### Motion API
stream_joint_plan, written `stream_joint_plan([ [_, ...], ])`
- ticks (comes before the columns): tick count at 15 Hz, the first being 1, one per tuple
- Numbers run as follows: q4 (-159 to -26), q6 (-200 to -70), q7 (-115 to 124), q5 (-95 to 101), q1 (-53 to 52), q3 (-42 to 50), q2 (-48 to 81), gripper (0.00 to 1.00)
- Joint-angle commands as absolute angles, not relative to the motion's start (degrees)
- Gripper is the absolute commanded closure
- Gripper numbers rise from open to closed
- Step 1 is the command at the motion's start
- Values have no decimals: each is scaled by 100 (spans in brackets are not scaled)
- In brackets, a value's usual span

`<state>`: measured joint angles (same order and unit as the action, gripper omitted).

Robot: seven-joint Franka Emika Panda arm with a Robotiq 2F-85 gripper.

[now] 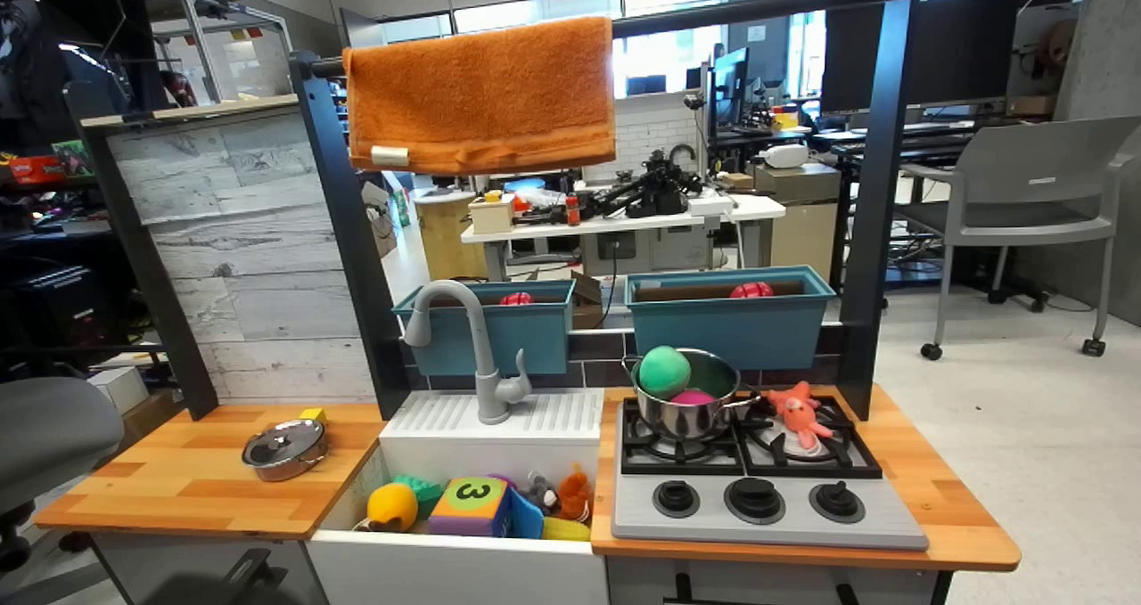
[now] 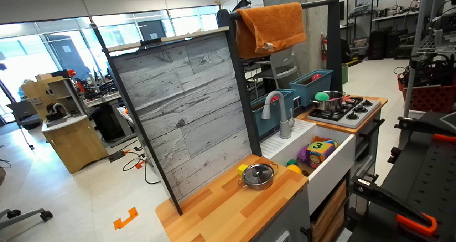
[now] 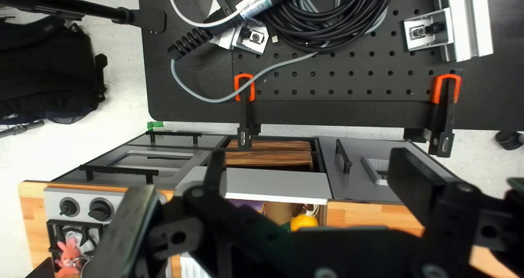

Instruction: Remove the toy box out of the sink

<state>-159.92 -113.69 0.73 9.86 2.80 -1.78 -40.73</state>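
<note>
The toy box is a blocky cube with a black 3 on a green-yellow top face and purple lower sides. It sits in the white sink among other toys in both exterior views, as toy box (image 1: pixel 472 498), (image 2: pixel 318 153) and sink (image 1: pixel 455 574), (image 2: pixel 331 170). In the wrist view a purple part of the toy box (image 3: pixel 247 204) shows behind the front wall of the sink (image 3: pixel 278 184); the rest is hidden by the gripper body. My gripper (image 3: pixel 308 159) is open and empty, with its fingers wide apart over the kitchen front. It is out of view in both exterior views.
A yellow toy (image 1: pixel 392 505) and an orange toy (image 1: pixel 575 495) lie in the sink. The grey faucet (image 1: pixel 481 355) stands behind it. A lidded pan (image 1: pixel 285 449) is on the counter, and a pot (image 1: pixel 682 409) on the stovetop. Clamps (image 3: pixel 245 118) grip the black table edge.
</note>
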Motion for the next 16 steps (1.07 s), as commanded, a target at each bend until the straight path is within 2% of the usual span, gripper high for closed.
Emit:
stream_joint_plan([
  [1,-15983,-11353,94,1007,242,-144,-4072,0],
  [5,-15983,-11353,94,1007,242,-144,-4072,0],
  [7,-15932,-11799,168,920,242,-85,-3740,0],
  [12,-15519,-13457,478,701,337,30,-2080,0],
  [16,-14954,-14202,822,362,355,96,-682,0],
])
